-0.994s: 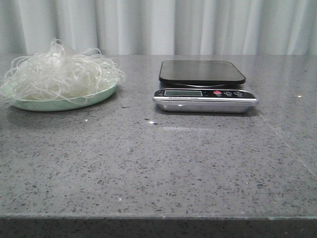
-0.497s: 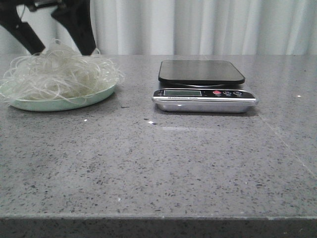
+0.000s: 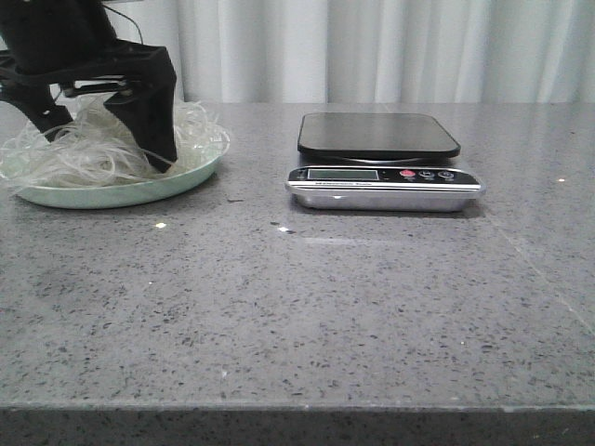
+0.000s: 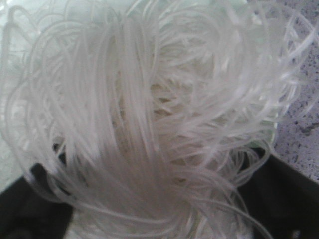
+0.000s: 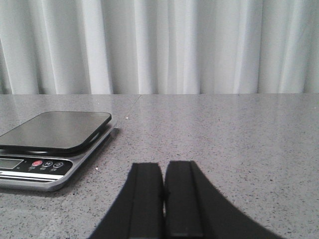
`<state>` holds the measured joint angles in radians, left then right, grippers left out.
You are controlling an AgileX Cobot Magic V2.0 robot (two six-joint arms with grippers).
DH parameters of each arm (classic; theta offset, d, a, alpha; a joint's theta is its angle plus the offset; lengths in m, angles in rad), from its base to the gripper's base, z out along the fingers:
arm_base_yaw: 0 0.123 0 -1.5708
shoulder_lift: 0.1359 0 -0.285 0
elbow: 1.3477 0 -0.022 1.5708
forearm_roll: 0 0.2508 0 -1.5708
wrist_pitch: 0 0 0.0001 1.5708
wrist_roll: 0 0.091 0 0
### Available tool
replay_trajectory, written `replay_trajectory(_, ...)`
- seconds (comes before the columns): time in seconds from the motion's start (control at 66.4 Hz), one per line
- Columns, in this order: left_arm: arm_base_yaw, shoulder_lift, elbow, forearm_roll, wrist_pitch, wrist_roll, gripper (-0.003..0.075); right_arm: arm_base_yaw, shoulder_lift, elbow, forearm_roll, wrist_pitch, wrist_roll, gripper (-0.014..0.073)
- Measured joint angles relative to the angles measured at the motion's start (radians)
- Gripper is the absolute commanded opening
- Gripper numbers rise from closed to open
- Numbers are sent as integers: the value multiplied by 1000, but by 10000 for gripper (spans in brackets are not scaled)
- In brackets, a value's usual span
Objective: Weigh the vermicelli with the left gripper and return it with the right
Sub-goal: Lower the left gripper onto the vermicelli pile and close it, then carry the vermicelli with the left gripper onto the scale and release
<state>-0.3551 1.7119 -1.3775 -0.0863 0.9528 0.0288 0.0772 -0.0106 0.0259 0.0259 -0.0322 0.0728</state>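
The vermicelli [image 3: 98, 149], a loose whitish tangle, lies on the pale green plate [image 3: 121, 193] at the far left of the table. My left gripper [image 3: 98, 139] is a black claw. It is open and lowered into the pile, with one finger on each side of the noodles. In the left wrist view the vermicelli [image 4: 149, 109] fills the frame between the two black fingers [image 4: 281, 199]. My right gripper [image 5: 163, 172] is shut and empty, low over the table to the right of the scale [image 5: 50, 137]. It is out of the front view.
The digital kitchen scale [image 3: 381, 158] stands at centre back with a black platform and a silver front with display and buttons. A white curtain hangs behind the grey speckled table [image 3: 307, 307].
My left gripper came into view from above and dropped into the vermicelli, so its fingers now straddle the pile, which is pressed lower. The scale has not moved.
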Motion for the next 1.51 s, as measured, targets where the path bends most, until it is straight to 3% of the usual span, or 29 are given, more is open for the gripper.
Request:
replay_trajectory(0.06,0,2,0,0,3,0,113,0,0,0,0,0,0,168)
replay_trajectory(0.075,0,2,-2,0,5,0,103,0,0,0,0,0,0,168)
replay_trajectory(0.166,0,2,-17,-2,13,0,170,0,0,0,0,0,0,168)
replay_trajectory(0.422,-18,6,-186,-11,101,0,128,0,0,0,0,0,0,168)
replay_trajectory(0.663,-129,11,-473,-36,116,0,128,0,0,0,0,0,0,168)
replay_trajectory(0.828,-203,102,-645,-47,126,0,128,0,0,0,0,0,0,168)
replay_trajectory(1.144,-284,340,-798,-44,135,2,130,0,0,0,0,0,0,168)
replay_trajectory(1.25,-293,408,-826,-44,147,14,184,0,0,0,0,0,0,168)
replay_trajectory(1.506,-295,454,-845,-40,182,33,540,0,0,0,0,0,0,168)
